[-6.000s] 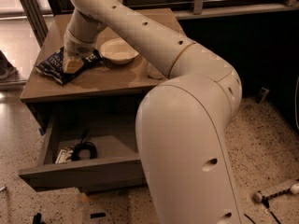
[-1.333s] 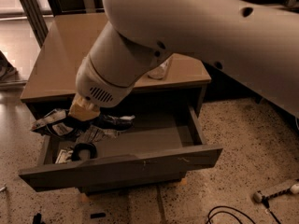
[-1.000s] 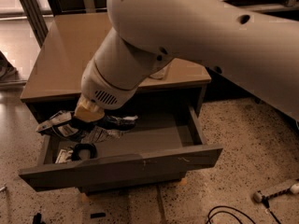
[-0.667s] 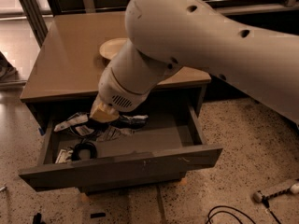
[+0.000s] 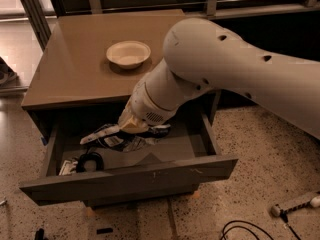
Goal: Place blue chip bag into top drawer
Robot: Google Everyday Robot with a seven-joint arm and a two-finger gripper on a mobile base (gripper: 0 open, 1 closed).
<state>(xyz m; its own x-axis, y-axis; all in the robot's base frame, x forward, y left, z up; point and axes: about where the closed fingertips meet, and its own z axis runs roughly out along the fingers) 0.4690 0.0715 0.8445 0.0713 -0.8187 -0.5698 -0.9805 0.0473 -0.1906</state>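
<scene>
The blue chip bag [image 5: 122, 139], dark navy with white patches, hangs crumpled from my gripper over the open top drawer [image 5: 130, 176], left of its middle. My gripper [image 5: 131, 129] is at the end of the big white arm, above the drawer, holding the bag. The wrist hides the fingertips. The drawer is pulled out wide below the cabinet top.
A shallow cream bowl [image 5: 128, 53] sits on the brown cabinet top [image 5: 75, 69]. A black round object [image 5: 89, 162] and a small white item [image 5: 66, 168] lie in the drawer's left corner. A cable [image 5: 245, 230] and a white tool [image 5: 296, 204] lie on the speckled floor at right.
The arm has swung right over the drawer with the bag; the bag now hangs above the drawer floor. The bowl on the cabinet top has come into full view.
</scene>
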